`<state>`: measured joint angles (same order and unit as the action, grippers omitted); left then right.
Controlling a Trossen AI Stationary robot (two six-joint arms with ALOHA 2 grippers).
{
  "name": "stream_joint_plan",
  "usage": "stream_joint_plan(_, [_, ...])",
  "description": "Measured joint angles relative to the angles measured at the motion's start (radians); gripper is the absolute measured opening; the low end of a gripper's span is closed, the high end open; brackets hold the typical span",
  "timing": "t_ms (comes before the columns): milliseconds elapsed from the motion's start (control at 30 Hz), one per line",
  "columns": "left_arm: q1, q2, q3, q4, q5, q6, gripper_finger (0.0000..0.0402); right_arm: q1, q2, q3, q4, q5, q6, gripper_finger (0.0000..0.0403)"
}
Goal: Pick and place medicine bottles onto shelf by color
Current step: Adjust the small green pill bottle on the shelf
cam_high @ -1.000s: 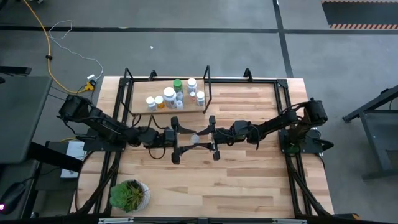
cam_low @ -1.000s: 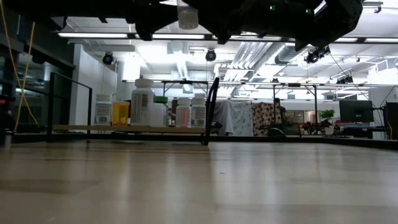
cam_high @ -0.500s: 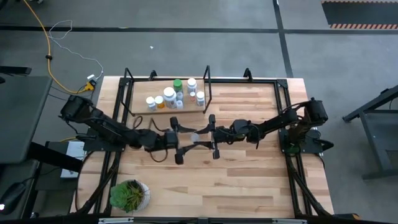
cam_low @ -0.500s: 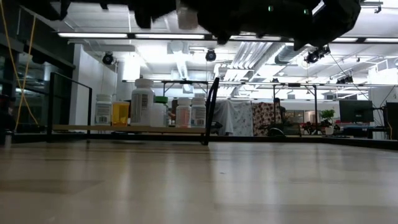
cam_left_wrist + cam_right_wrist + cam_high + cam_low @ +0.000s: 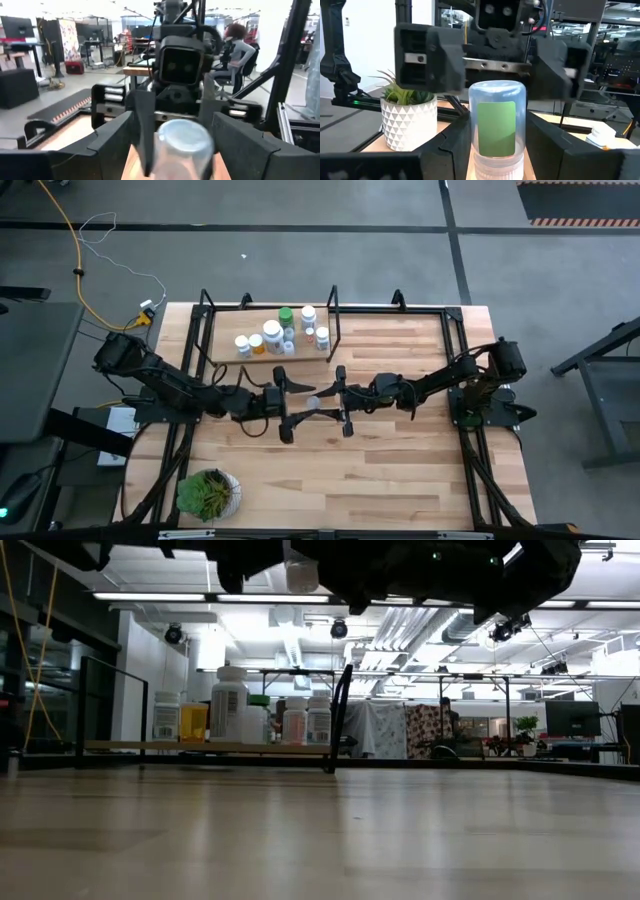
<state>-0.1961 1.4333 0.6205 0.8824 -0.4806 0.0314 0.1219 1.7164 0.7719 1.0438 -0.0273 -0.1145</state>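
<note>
Mid-worktop, a clear bottle (image 5: 497, 125) hangs between the right gripper (image 5: 343, 402), jaws clamping it, and left gripper (image 5: 284, 404), jaws wide around it. A mistimed handover could drop it, well short of the shelf (image 5: 222, 358) at 11 o'clock.

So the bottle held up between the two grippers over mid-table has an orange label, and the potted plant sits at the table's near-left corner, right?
Not quite: the bottle carries a green label, as the right wrist view shows. The rest stands: it hangs between the left gripper and right gripper, and the potted plant sits there.
</note>
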Motion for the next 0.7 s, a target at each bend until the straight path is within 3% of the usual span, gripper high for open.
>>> stream_joint_plan(400, [0.029,0.049,0.018,0.01,0.02,-0.027,0.0249,0.0,0.0,-0.003,0.009,-0.002,-0.015,0.0149])
stream_joint_plan(700, [0.015,0.05,0.018,0.02,-0.01,0.024,0.0156,0.0,0.0,-0.002,0.013,0.002,-0.002,0.0149])
